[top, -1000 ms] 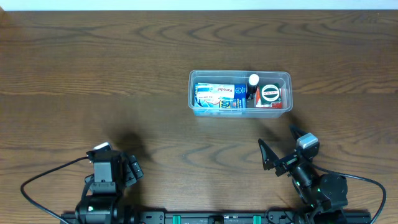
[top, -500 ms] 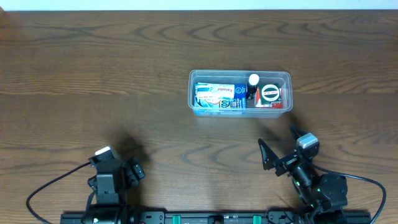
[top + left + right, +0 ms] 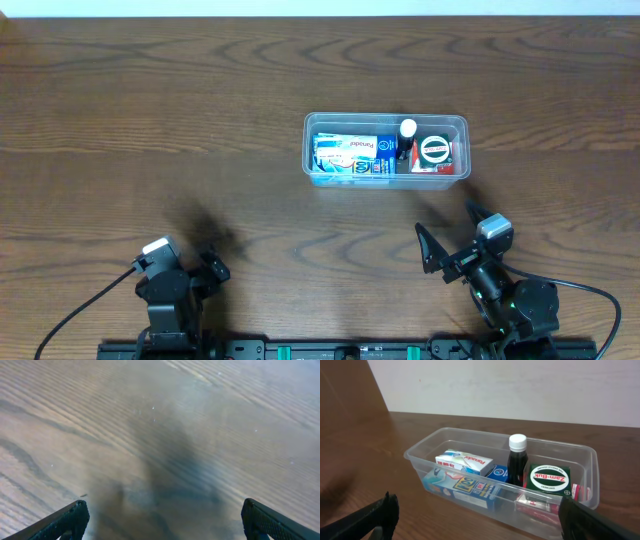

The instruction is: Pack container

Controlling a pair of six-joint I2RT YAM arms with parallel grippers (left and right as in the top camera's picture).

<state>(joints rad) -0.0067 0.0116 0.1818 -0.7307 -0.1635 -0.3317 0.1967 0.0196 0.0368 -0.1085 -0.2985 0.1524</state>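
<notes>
The clear plastic container [image 3: 312, 150] stands right of the table's middle and also shows in the right wrist view [image 3: 420, 457]. It holds blue and white boxes [image 3: 350, 156], a dark bottle with a white cap [image 3: 407, 132] and a green Zam-Buk tin [image 3: 434, 151]. My right gripper [image 3: 447, 238] is open and empty, near the front edge, apart from the container. My left gripper [image 3: 205, 268] is open and empty at the front left, over bare wood [image 3: 160, 460].
The dark wooden table [image 3: 150, 120] fills the overhead view. A white wall [image 3: 520, 385] stands behind the table's far edge. The arm bases and a rail [image 3: 340, 350] sit at the front edge.
My left arm has risen a little and turned slightly. The right arm and the container have not moved.
</notes>
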